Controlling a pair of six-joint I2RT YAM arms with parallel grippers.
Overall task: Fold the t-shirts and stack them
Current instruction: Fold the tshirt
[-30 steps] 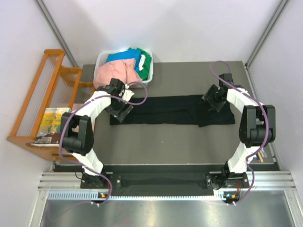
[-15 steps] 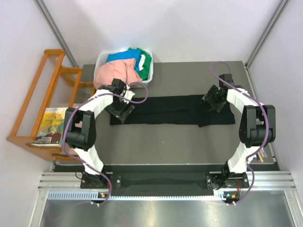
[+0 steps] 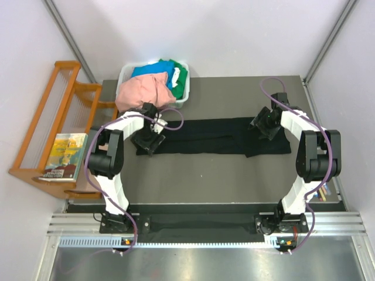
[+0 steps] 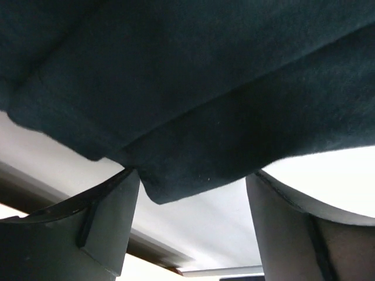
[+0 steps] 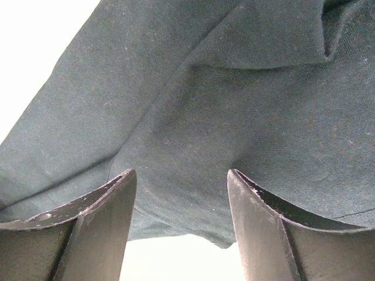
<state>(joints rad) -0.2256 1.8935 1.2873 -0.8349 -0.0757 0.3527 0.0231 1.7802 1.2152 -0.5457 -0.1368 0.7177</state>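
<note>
The black t-shirt point(image 3: 208, 136) lies folded into a long band across the middle of the table. My left gripper point(image 3: 146, 142) is open over the band's left end; in the left wrist view point(image 4: 193, 181) a corner of the black cloth point(image 4: 193, 105) hangs just ahead of the spread fingers. My right gripper point(image 3: 268, 127) is open over the band's right end; in the right wrist view point(image 5: 181, 181) the black cloth point(image 5: 193, 99) fills the frame between the spread fingers. Salmon-pink point(image 3: 140, 91), blue point(image 3: 153, 71) and green point(image 3: 181, 75) shirts lie piled in the bin.
A white plastic bin point(image 3: 185, 93) stands at the table's back left. A wooden rack point(image 3: 55, 117) with a book point(image 3: 63, 155) stands left of the table. Grey walls close in the back and right.
My left gripper has lowered toward the band's left end, with the arm's elbow swinging inward. My right gripper has barely moved.
</note>
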